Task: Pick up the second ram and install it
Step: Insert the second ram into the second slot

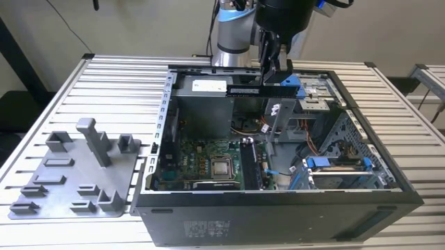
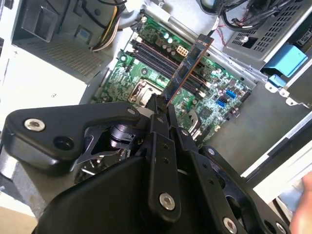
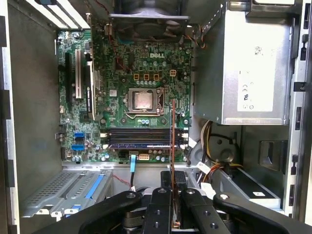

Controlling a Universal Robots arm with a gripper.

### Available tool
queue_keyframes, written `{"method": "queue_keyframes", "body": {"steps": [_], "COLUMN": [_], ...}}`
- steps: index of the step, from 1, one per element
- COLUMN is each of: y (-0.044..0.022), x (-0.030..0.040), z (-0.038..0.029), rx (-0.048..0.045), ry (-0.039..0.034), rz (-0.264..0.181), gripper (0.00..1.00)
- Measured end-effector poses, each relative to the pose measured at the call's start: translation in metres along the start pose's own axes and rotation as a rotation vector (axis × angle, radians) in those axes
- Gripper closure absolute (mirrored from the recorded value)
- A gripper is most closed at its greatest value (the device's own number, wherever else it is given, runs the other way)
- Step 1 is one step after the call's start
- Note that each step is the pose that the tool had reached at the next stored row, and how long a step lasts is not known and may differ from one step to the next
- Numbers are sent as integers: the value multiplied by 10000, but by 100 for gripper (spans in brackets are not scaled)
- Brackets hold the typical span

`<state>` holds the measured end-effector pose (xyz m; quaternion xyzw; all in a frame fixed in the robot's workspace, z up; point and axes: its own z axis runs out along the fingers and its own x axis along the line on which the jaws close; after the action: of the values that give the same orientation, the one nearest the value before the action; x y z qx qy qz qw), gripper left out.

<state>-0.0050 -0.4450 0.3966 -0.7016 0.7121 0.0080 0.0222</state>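
On slatted bench (image 1: pixel 111 78), over open computer case (image 1: pixel 278 224): carrying the second ram (image 1: pixel 243 90).
Clamping it in the gripper (image 1: pixel 278 82), hovering above the case's memory slots (image 3: pixel 141 138); pick-up done, seating outstanding.

Second wrist view: the second ram's (image 2: pixel 187 68) near end is hidden from you between the clamped fingers of the hand (image 2: pixel 160 101). A pale shape (image 2: pixel 305 195) at the frame edge is too blurred to tell. First wrist view: the ram sits edge-on, so you get just a thin line. Exterior view: the arm (image 1: pixel 282 15) is cut off by the top edge, and the desk (image 1: pixel 118 67) runs off the sides.
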Motion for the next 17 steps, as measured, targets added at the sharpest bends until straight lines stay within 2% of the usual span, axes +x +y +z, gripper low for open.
{"method": "queue_keyframes", "body": {"steps": [8, 17], "y": [0, 0], "x": [0, 7], "z": [1, 5], "rx": [2, 47], "ry": [1, 21], "rz": [52, 1099], "gripper": [86, 86]}}
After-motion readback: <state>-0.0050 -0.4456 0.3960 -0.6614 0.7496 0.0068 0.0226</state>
